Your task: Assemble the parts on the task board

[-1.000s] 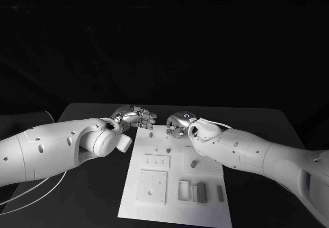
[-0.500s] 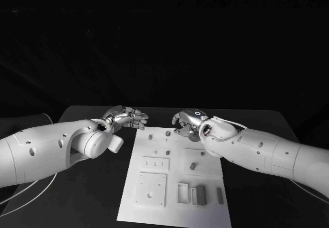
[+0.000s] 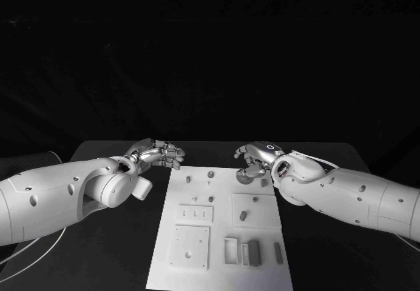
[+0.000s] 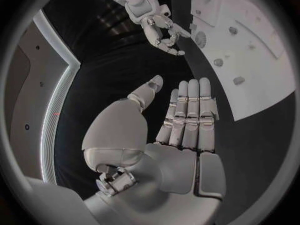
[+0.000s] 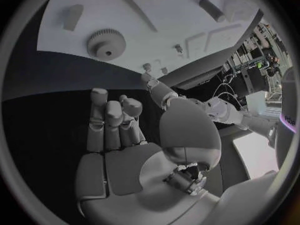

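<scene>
The white task board [image 3: 224, 185] lies lengthwise in the middle of the black table, and the wrist views show it as well [image 4: 262, 70] [image 5: 125, 15]. Small grey parts stand on it: pegs [image 3: 210, 174] and a toothed gear near the far end, a dark block [image 3: 254, 251] near the front. My left hand [image 3: 156, 153] [image 4: 181, 130] hovers off the board's far left corner, fingers straight and holding nothing. My right hand [image 3: 255, 157] [image 5: 119, 135] hovers above the far right corner just beyond the gear, fingers loosely bent and holding nothing.
A white cable [image 3: 35, 254] loops on the table under my left arm. Square recessed plates [image 3: 192, 245] and a slotted holder [image 3: 231, 250] take up the board's near half. Bare black table lies on both sides of the board.
Both hands have drawn apart from the board's far end, the left one leftward, the right one rightward. The gear now shows uncovered beside the right hand.
</scene>
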